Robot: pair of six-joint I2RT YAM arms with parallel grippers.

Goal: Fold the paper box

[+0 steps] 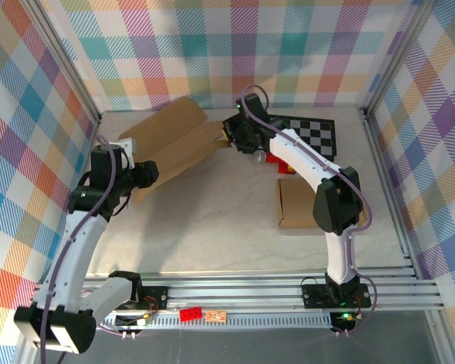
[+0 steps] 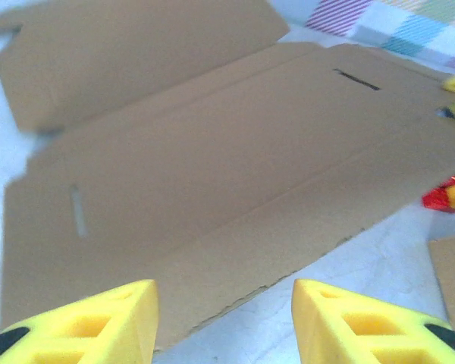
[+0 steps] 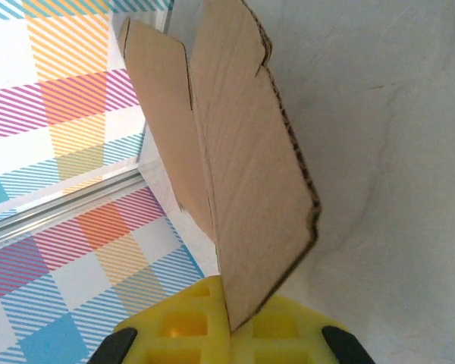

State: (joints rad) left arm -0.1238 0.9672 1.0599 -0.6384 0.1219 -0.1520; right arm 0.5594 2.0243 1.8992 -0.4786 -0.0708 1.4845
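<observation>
Right jaws tight on paper box (image 3: 250,189), arm outstretched; left jaws apparently open.

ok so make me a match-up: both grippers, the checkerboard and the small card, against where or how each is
1 left gripper
2 right gripper
3 checkerboard
4 small card

a lying flat, mid right
b shut on the box edge
c open, at the box's edge
d back right

Pairs: 1-c, 2-b, 3-d, 4-a
</observation>
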